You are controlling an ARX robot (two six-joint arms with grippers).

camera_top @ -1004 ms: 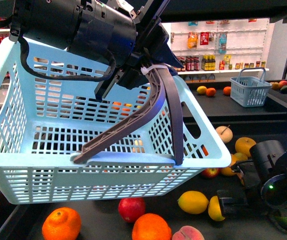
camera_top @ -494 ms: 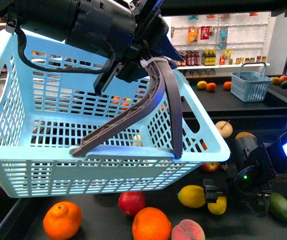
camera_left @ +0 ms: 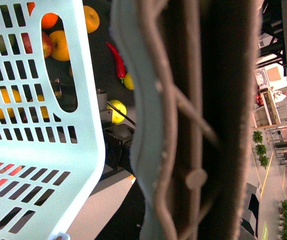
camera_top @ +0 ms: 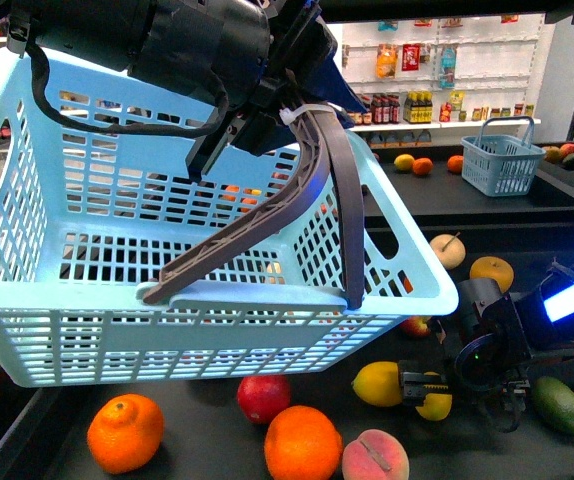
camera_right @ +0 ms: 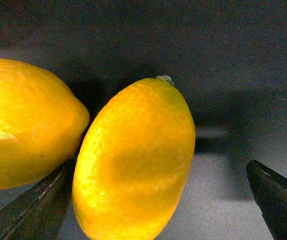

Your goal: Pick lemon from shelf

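— Right gripper (camera_top: 425, 388): we are seeing its fingers (camera_right: 278, 200) standing apart, one on each side of the lemon (camera_right: 133, 160); we cannot tell whether either is touching it.
— Where is that lemon lying?
— On the dark shelf (camera_top: 197, 440) tray, near and right, just beside a second lemon (camera_top: 379, 383) on its left.
— And the left gripper (camera_top: 287, 130)?
— We are seeing it clamped on the handle (camera_top: 267, 230) of the light blue basket (camera_top: 67, 330), which is hanging above the fruit.

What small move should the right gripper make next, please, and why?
Probably close the right gripper: in the right wrist view its open fingers straddle the nearer lemon, one finger sitting between it and the second lemon.
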